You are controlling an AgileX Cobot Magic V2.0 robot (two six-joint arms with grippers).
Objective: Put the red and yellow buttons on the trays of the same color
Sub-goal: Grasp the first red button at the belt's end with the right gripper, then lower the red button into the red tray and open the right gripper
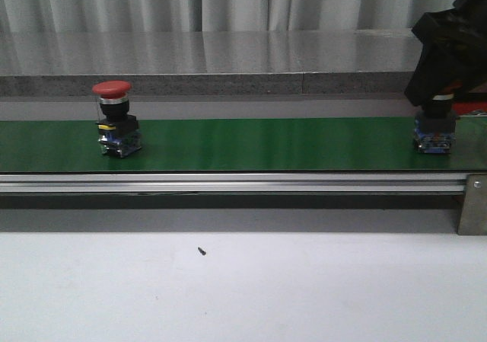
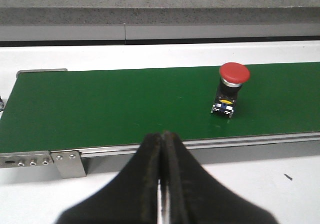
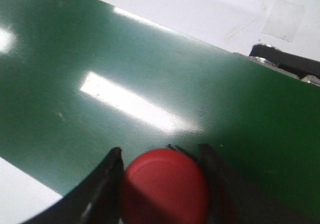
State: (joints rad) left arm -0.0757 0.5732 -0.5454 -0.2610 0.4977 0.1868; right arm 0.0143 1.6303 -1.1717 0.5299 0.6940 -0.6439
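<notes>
Now, operator, your two arms as caught over the green belt:

Right hand (image 3: 160, 184): your right wrist view shows its two dark fingers (image 3: 102, 184) set on either side of a red cap, gripping the button at the belt's right end.

Held red button (image 1: 434, 132): in the front view it stands upright on the conveyor belt (image 1: 266, 144) near the right edge, its cap hidden under the black arm, its blue and black base resting on the green surface.

Left hand (image 2: 163, 179): your left wrist view shows the two dark fingers pressed together with nothing between them, hanging over the near side of the belt, short of the green surface.

Free red button (image 1: 116, 119): it stands upright on the left part of the belt, red mushroom cap on top, silver ring below it, black body and a blue and yellow base. You can see it well apart from the closed left hand and far from the held one.

Belt: a long green strip running left to right, with a metal rail (image 1: 228, 180) along its near edge and a bracket at the right end.

Table (image 1: 228, 289): a pale surface in front of the belt, with one small dark speck (image 1: 202, 250) lying on it.

Trays: you can see only part of a red one, behind the belt at the far right of the front view.

Backdrop: grey curtain folds behind a grey ledge.
</notes>
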